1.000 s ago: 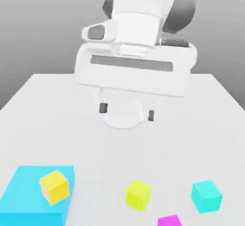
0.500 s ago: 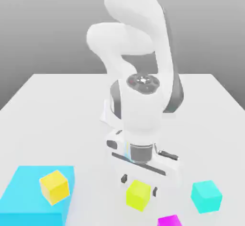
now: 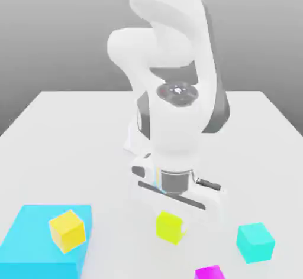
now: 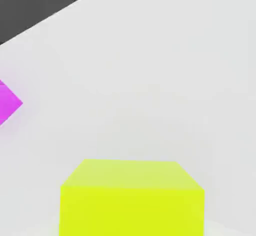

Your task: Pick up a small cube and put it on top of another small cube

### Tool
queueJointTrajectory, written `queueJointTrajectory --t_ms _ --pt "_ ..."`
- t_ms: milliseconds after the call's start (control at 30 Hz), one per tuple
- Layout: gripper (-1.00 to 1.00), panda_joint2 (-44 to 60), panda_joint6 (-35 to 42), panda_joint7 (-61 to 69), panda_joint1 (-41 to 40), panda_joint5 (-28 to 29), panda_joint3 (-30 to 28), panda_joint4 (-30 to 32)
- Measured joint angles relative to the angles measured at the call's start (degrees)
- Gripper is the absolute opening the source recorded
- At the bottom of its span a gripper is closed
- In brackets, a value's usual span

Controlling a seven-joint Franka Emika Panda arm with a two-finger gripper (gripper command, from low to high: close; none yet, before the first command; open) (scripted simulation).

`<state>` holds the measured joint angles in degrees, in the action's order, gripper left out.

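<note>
The small lime cube (image 3: 170, 227) hangs directly under the white hand at the front middle of the table, a little above the surface. My gripper (image 3: 170, 217) is shut on it, and the hand's body covers the fingers in the exterior view. In the hand view the lime cube (image 4: 132, 197) sits close up, with plain faces. The small cyan cube (image 3: 255, 242) rests on the table towards the exterior view's right. An orange-yellow small cube (image 3: 67, 230) sits on top of a large cyan block (image 3: 32, 254) at the exterior view's left.
A magenta cube (image 3: 210, 272) lies at the front edge, between the lime and cyan cubes; a corner of the magenta cube (image 4: 7, 102) also appears in the hand view. The white table (image 3: 71, 142) stretches back behind the arm.
The hand came down over the lime cube, its fingers flanking it half a second ago. Now hand and cube have both risen slightly together.
</note>
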<state>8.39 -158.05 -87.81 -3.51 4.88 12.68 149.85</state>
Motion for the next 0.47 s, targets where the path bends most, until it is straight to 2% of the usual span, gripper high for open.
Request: queueJointTrajectory --t_ms 167,333,367,467 --pt "-1.0 -1.3 8.4 -11.3 8.1 -0.3 6.4 -6.9" --pt "-1.0 6.4 2.9 -17.7 11.8 5.5 4.5 -8.7" --pt "1.0 7.8 1.7 -18.5 12.4 6.5 3.8 -8.8" --pt "1.0 7.8 1.7 -18.5 12.4 6.5 3.8 -8.8"
